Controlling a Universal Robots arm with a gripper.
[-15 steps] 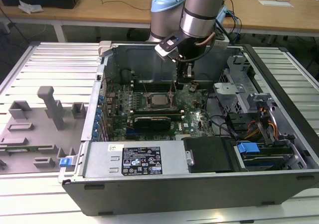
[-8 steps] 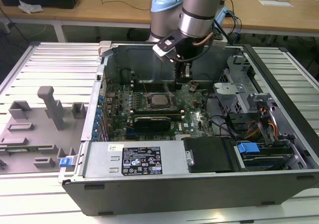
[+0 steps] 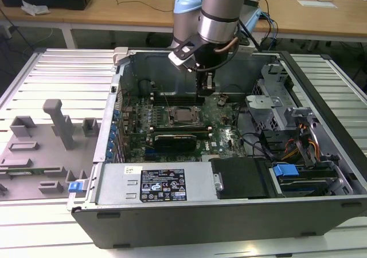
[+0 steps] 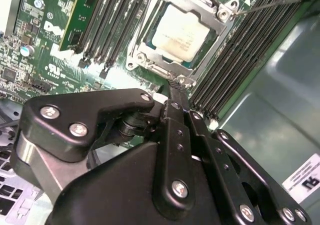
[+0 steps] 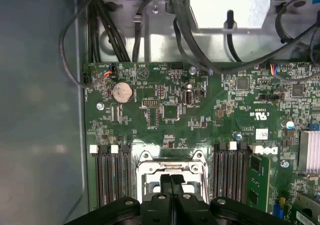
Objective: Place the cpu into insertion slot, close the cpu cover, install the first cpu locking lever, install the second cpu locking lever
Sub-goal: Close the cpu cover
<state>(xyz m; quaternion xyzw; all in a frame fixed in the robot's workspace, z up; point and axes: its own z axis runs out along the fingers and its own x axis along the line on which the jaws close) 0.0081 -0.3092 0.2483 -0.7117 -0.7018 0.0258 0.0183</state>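
Cpu (image 4: 181,32) face: pale metal, satin sheen. Cpu cover (image 4: 145,47) round it is bare silver metal, bright at the edges. Gripper (image 4: 172,86) matt black all over, w/ shiny steel screw heads. Motherboard (image 5: 165,110): glossy green lacquer; memory slots (image 5: 107,175) black plastic. Case wall (image 3: 229,218) is dull grey sheet metal, smooth. Table (image 3: 57,69): ribbed aluminium, satin. Grey fixtures (image 3: 57,123) on it look like matt plastic; blue clip (image 3: 285,170) is glossy plastic

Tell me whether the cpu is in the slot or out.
In: the cpu lies flat and level, with the silver frame of the cover down around its edges.
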